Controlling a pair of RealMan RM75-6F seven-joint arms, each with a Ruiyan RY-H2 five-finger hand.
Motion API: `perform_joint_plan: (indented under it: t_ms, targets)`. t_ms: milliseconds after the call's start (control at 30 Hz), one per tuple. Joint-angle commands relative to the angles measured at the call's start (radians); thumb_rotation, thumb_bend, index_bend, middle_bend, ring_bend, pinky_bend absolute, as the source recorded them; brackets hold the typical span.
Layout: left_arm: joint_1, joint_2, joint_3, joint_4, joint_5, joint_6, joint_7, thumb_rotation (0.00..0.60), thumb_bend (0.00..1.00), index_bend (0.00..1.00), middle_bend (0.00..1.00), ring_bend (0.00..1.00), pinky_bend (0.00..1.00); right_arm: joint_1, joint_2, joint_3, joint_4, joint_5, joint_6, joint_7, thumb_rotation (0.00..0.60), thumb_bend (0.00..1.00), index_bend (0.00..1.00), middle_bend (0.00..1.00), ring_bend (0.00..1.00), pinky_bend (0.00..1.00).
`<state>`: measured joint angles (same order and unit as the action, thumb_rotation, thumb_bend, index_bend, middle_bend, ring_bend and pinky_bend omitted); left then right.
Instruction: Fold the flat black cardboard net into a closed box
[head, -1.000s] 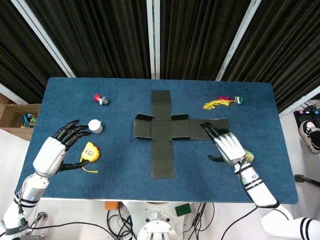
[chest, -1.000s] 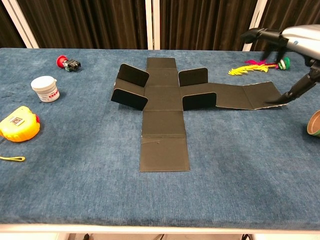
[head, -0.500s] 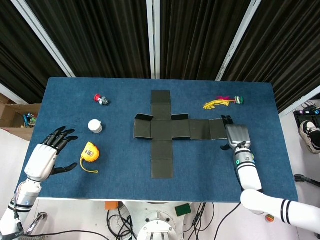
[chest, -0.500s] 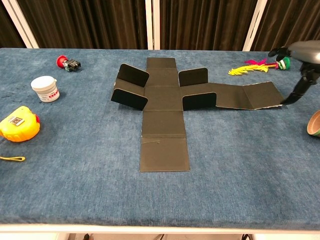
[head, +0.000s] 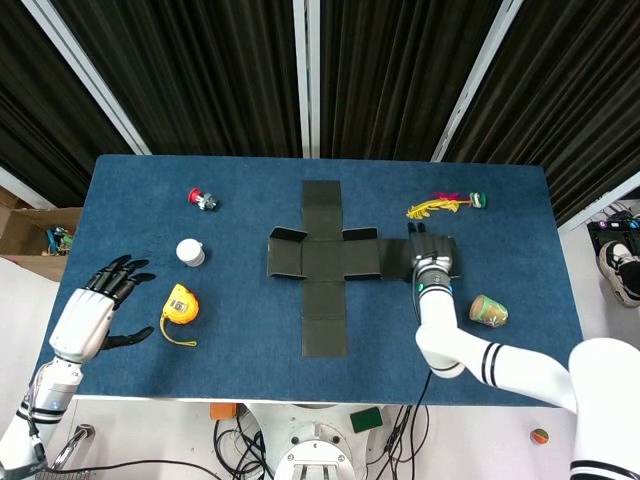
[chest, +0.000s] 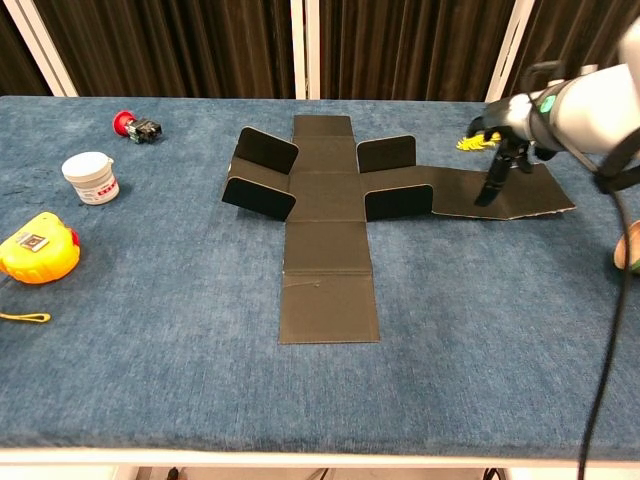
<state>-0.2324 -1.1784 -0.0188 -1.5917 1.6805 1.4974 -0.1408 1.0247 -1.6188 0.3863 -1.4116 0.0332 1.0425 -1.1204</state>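
Note:
The black cardboard net (head: 322, 262) lies as a cross in the middle of the blue table, with its left and two small side flaps standing up (chest: 262, 170). Its long right arm (chest: 455, 192) lies flat. My right hand (head: 431, 256) is over that right arm, with its dark fingers (chest: 494, 184) pointing down and touching the panel; it holds nothing. My left hand (head: 96, 306) hovers at the table's front-left edge, fingers spread and empty, left of the tape measure. The chest view does not show the left hand.
A yellow tape measure (head: 180, 303) and a white jar (head: 190, 252) sit at the left. A small red toy (head: 203, 198) lies back left. A yellow and pink feather toy (head: 440, 206) lies back right, and a tipped cup (head: 489, 311) is right of my right forearm.
My right hand has swung from the net's far right end leftwards onto its right arm, and the forearm now comes in from the front. The left hand drew back from the tape measure, then held still.

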Motion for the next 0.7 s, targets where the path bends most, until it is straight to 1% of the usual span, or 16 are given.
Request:
perform_joint_plan:
  t_ms: [33, 133, 400, 700]
  targets:
    - [0.002, 0.001, 0.001, 0.002, -0.004, 0.001, -0.006, 0.6, 0.03, 0.24, 0.14, 0.07, 0.21, 0.024, -0.021, -0.009, 0.03, 0.029, -0.021, -0.019, 0.6, 0.18, 0.0, 0.06, 0.75, 1.0]
    - [0.001, 0.001, 0.003, 0.005, -0.006, -0.004, -0.008, 0.6, 0.03, 0.24, 0.14, 0.07, 0.21, 0.031, -0.026, -0.013, 0.042, 0.047, -0.046, -0.017, 0.6, 0.18, 0.0, 0.06, 0.75, 1.0]
    - [-0.002, -0.003, 0.004, 0.01, -0.01, -0.008, -0.013, 0.6, 0.03, 0.23, 0.14, 0.07, 0.21, 0.052, -0.042, -0.039, 0.082, 0.048, -0.089, -0.002, 0.6, 0.18, 0.01, 0.07, 0.75, 1.0]
    - [0.001, 0.002, 0.005, 0.003, -0.017, -0.009, -0.013, 0.6, 0.03, 0.23, 0.13, 0.07, 0.21, 0.093, -0.061, -0.062, 0.123, 0.062, -0.13, -0.013, 0.6, 0.18, 0.05, 0.07, 0.75, 1.0]
